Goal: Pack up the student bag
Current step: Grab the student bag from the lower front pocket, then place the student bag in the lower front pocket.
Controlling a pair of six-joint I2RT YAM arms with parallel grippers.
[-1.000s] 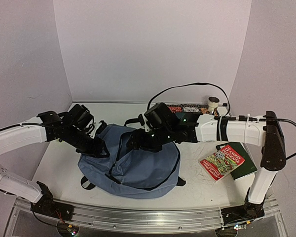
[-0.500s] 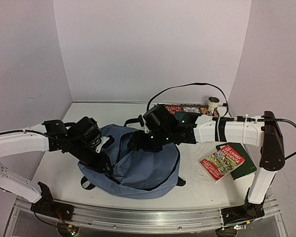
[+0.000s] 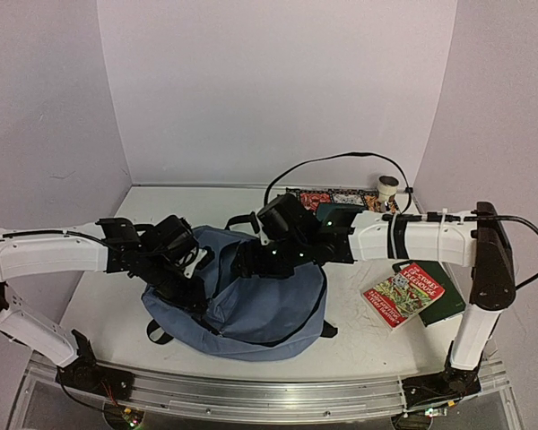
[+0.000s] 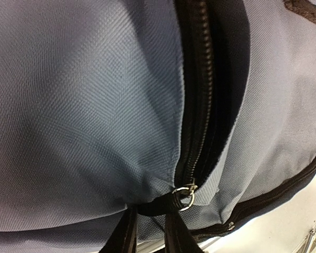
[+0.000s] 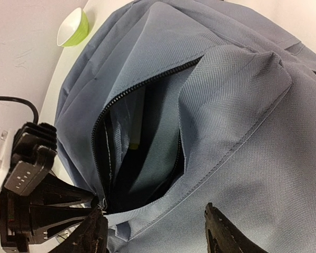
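The student bag point(image 3: 251, 309) lies at the near middle of the table point(image 3: 359, 336). At its left side, the left gripper point(image 3: 190, 285) seems partly open at the zipper pull point(image 4: 185, 196). The right gripper point(image 5: 157, 232) is spread over the bag, near the open pocket point(image 5: 131, 158).

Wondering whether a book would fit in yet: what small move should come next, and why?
Probably the left gripper, which seems partly open at the zipper pull, should close on it and draw it along the track: the student bag gapes only partly, and the open right gripper holds nothing.
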